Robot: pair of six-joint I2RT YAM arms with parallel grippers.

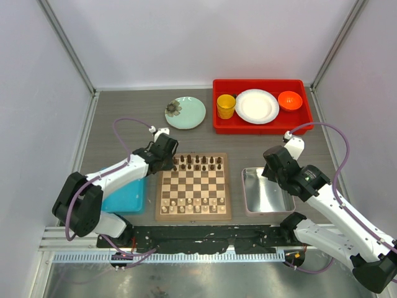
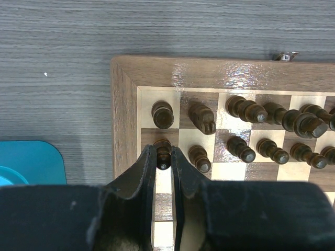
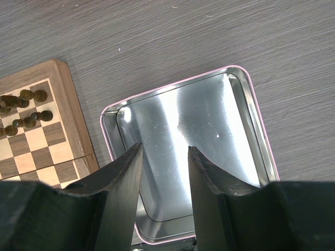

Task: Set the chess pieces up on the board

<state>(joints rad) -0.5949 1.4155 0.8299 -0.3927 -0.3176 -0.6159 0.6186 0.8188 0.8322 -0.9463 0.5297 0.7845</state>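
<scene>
— When seen from above, looks nearly done tbh: board (image 1: 193,185) mid-table, dark chess pieces (image 1: 197,163) two rows deep along the far edge, pale ones (image 1: 193,205) two rows along the near edge. Then silver tray (image 3: 209,130) just right of it, with right gripper (image 3: 165,148) hanging over that, jaws partway apart, gripping nothing.

— Yep, and left gripper (image 2: 163,157) pinched tight on a dark pawn (image 2: 163,146): edge file, second row, right in front of the corner rook (image 2: 162,114). Can't tell if touching the square or not. Probably featherlight, hard, glossy turned wood, so slippery and tippy. Best pinched low on the stem under the head, kept upright, clear of the neighbour pawn (image 2: 200,158) just beside.
</scene>
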